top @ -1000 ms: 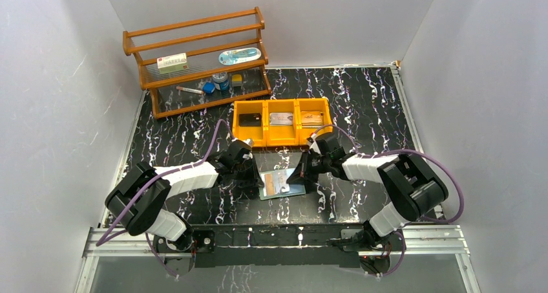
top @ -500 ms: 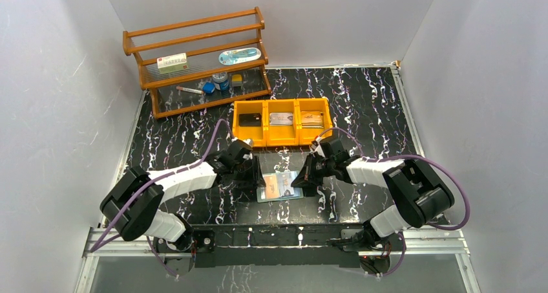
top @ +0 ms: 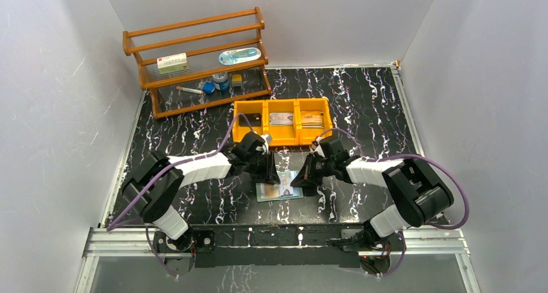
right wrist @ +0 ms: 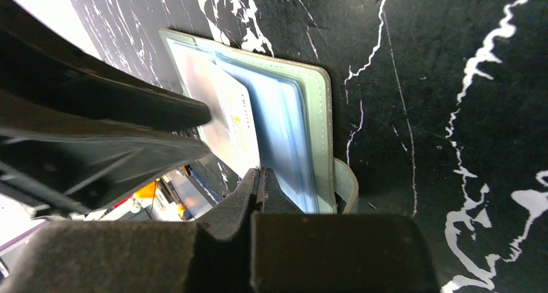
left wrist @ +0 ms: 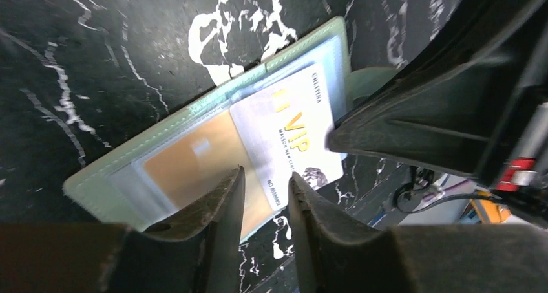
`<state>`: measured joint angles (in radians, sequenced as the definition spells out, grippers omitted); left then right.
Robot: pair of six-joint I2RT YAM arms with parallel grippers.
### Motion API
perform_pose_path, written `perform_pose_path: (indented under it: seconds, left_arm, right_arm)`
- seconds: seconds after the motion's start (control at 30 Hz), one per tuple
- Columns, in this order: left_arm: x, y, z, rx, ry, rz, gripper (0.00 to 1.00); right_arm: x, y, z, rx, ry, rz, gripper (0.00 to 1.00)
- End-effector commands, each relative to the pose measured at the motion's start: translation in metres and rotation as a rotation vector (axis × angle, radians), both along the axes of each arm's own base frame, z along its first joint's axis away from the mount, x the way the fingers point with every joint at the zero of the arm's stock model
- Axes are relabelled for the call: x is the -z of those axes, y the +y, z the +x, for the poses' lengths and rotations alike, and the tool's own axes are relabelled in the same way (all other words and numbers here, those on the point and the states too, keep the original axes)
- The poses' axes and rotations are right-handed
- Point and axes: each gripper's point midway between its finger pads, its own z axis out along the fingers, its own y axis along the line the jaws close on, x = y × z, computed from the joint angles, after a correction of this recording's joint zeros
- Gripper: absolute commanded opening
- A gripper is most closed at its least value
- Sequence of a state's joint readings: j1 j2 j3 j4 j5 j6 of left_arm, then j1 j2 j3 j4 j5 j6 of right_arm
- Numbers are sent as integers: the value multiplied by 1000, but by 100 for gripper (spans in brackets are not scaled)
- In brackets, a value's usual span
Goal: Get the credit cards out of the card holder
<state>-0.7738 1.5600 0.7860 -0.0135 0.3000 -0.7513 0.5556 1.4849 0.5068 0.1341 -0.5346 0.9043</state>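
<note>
Card holder (top: 268,193) lies flat mid-desk (top: 362,105) by the near edge, right hand (right wrist: 260,173) pressed together pinning its end, left hand (left wrist: 266,176) slightly spread over the protruding credit card (left wrist: 284,138): probably light, stiff, slick, best pinched at that exposed edge.

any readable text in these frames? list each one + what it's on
"VIP": gold letters on the white card in the card holder, left wrist view.
Smaller print on that card: tiny, only partly readable, including "NEW" under "VIP".
Red print on the white box on the wooden shelf: too small to read.
Any print on the cards in the orange bin: too small to read.
</note>
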Motion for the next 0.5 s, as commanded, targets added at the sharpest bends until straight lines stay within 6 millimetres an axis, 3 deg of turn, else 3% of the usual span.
perform_pose_path:
  seconds: [0.0, 0.23, 0.47]
  left_arm:
    - [6, -15, -17, 82, 58, -31, 27]
    - [37, -4, -27, 45, 129, 47, 12]
    - [45, 7, -36, 29, 146, 73, 9]
  right_arm:
    - [-2, 3, 6, 32, 1, 23, 1]
    - [-6, 11, 6, 32, 24, 80, 13]
    - [-12, 24, 12, -3, 12, 139, 26]
